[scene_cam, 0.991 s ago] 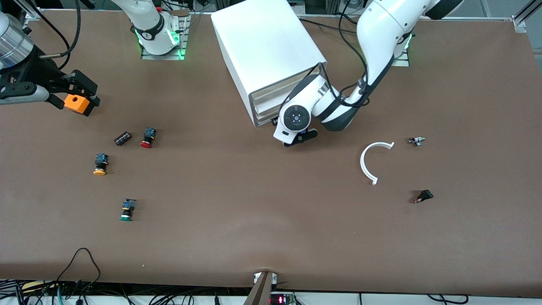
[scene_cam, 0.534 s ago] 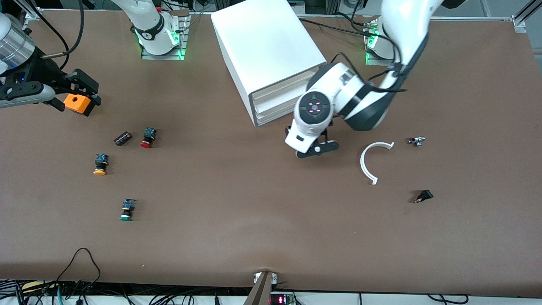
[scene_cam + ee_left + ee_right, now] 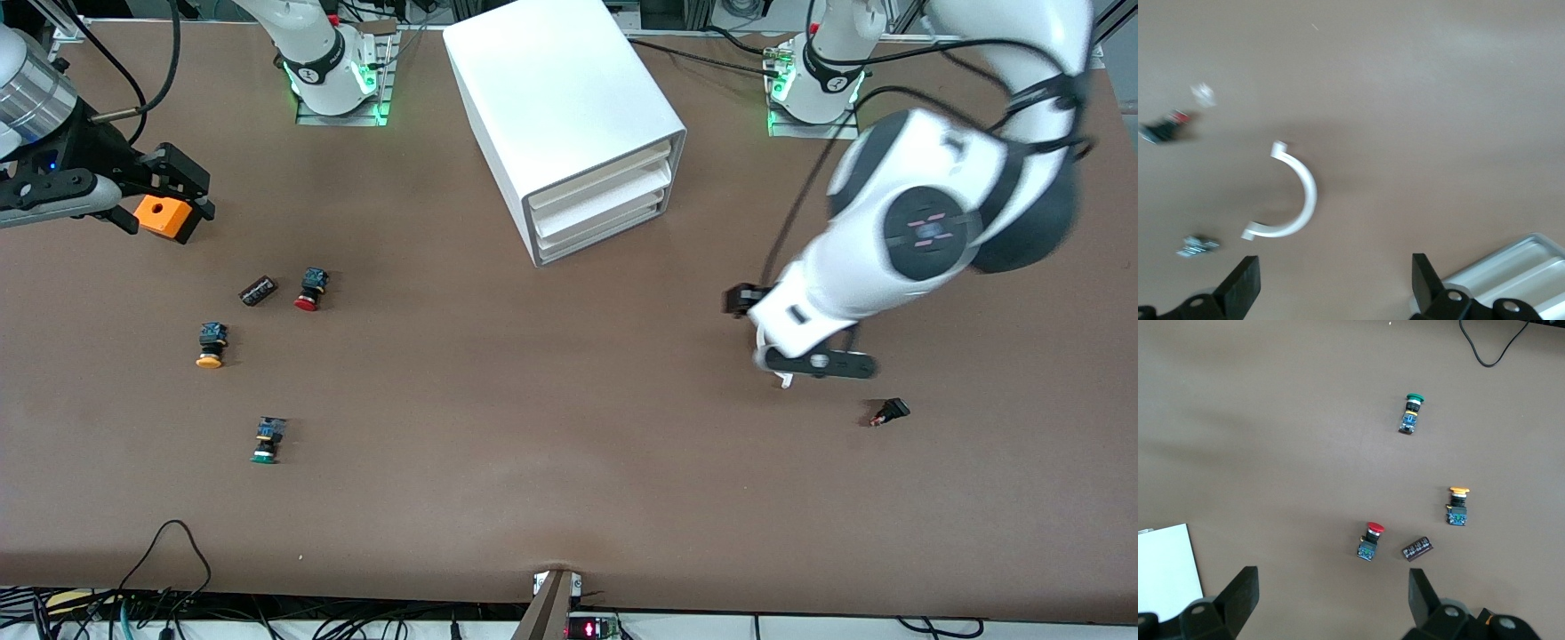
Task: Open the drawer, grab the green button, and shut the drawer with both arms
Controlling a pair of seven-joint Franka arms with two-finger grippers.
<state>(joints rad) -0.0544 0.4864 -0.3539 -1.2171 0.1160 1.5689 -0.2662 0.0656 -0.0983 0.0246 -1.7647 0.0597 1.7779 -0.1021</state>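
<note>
Left tool [image 3: 1331, 290]: my fingers spread wide, over the white arc [image 3: 1290, 200].
Right tool [image 3: 1331, 603]: parted, empty, waiting.
Drawer [image 3: 603, 226]: bottommost, shut.
Button [image 3: 265, 442]: green-capped, on the surface [image 3: 533, 427], nearest the front camera.

Both arms [image 3: 925, 231] are white with rounded shells and black rings at the joints. The left arm has a round dark cap with small pink marks on its wrist joint, and black cables run along it. Each base [image 3: 333, 71] shows green lights. The right arm [image 3: 36, 98] has a silver ribbed cylinder, black brackets and an orange block [image 3: 160, 216] with a hole. The fingers [image 3: 1241, 293] are black.
</note>
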